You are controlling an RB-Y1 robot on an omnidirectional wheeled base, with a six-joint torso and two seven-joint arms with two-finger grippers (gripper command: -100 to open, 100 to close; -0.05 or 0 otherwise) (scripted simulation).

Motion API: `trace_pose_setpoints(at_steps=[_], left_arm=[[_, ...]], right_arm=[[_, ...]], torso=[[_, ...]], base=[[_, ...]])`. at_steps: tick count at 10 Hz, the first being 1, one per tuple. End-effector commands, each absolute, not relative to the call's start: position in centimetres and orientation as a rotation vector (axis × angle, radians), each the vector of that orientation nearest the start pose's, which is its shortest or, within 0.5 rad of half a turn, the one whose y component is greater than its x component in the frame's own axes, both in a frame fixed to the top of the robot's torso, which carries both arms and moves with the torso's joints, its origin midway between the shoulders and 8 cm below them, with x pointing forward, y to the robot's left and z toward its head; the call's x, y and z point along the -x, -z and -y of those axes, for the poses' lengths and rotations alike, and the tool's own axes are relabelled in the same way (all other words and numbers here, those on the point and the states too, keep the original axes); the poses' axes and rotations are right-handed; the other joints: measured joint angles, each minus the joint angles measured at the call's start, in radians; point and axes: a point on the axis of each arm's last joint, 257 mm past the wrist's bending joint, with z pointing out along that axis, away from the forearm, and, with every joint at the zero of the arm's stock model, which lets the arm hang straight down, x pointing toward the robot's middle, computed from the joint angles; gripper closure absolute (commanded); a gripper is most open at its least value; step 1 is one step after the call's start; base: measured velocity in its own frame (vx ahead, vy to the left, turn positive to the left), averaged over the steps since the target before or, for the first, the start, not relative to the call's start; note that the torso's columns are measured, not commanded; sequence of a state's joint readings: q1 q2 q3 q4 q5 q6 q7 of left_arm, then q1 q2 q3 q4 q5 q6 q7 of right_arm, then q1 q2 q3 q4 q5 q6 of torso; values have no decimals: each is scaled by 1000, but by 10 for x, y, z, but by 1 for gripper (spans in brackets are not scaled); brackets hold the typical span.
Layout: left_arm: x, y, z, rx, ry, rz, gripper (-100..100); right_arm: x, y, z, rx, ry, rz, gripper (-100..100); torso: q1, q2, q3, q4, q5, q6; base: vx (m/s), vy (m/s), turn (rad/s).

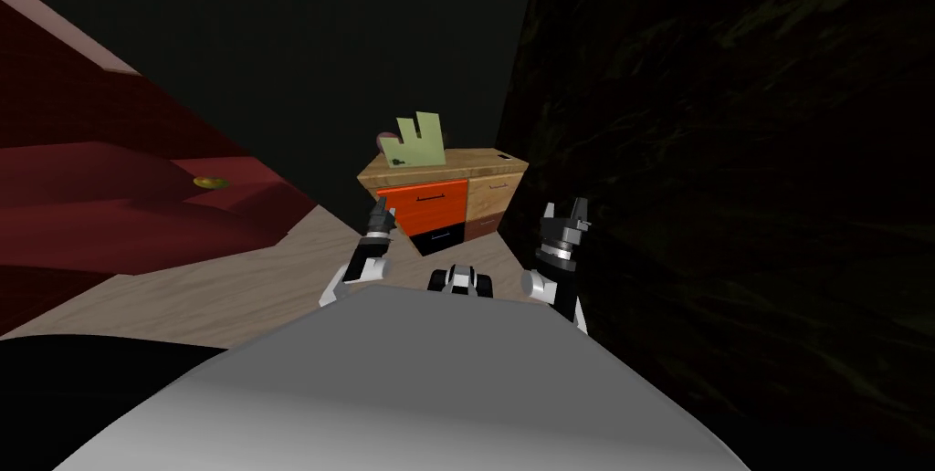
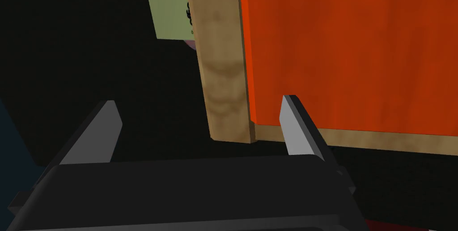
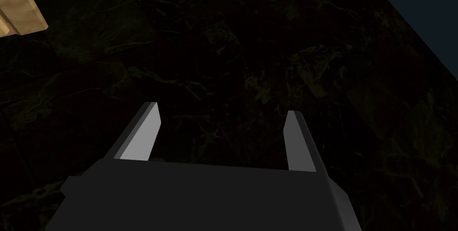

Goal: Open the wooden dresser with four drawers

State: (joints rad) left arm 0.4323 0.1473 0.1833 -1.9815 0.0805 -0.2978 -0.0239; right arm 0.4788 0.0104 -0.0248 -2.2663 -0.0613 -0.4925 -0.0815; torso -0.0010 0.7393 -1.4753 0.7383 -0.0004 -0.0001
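Note:
The wooden dresser (image 1: 445,167) stands against the dark wall ahead, small and low. It has an orange drawer (image 1: 425,206) with a dark bar handle, a black drawer (image 1: 445,237) under it, and a light wood drawer (image 1: 494,187) over a brown one (image 1: 484,224). My left gripper (image 1: 379,214) is open at the orange drawer's outer end. In the left wrist view the left gripper (image 2: 199,105) frames the dresser's wooden corner post (image 2: 221,58), beside the orange drawer front (image 2: 353,49), holding nothing. My right gripper (image 1: 566,213) is open beside the dresser, and in its wrist view the right gripper (image 3: 222,111) faces the dark wall.
A flat green cut-out shape (image 1: 418,143) stands on the dresser top. A dark red bed (image 1: 137,210) with a small yellow-green thing (image 1: 211,183) lies to the left. A dark marbled wall (image 1: 730,173) runs close along the right. Pale wood floor (image 1: 237,283) lies between.

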Motion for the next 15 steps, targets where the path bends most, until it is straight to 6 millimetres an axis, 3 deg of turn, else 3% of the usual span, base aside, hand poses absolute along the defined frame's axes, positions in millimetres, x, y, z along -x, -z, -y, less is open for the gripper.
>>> trace_pose_setpoints(at_steps=[1,5,10,14,15], left_arm=[[-403,138,-396,976,989,-936,-100],[-404,172,-416,1091,958,-919,-100],[-400,205,-414,1238,969,-840,-100],[-398,204,-414,1242,970,-834,-100],[-399,203,-414,1243,970,-835,100]], right_arm=[[-346,-24,295,-731,-1399,-539,0],[-346,-24,295,-731,-1398,-539,0],[-346,-24,295,-731,-1399,-539,0],[-346,-24,295,-731,-1398,-539,0],[-346,-24,295,-731,-1398,-539,0]], torso=[[3,1,1,0,1,0],[0,-3,-2,-1,0,0],[3,0,0,0,1,0],[4,-3,-1,0,1,0],[2,-2,-1,-1,1,0]], base=[[142,-104,73],[170,-143,82],[85,-71,36],[34,4,-4],[0,0,0]])
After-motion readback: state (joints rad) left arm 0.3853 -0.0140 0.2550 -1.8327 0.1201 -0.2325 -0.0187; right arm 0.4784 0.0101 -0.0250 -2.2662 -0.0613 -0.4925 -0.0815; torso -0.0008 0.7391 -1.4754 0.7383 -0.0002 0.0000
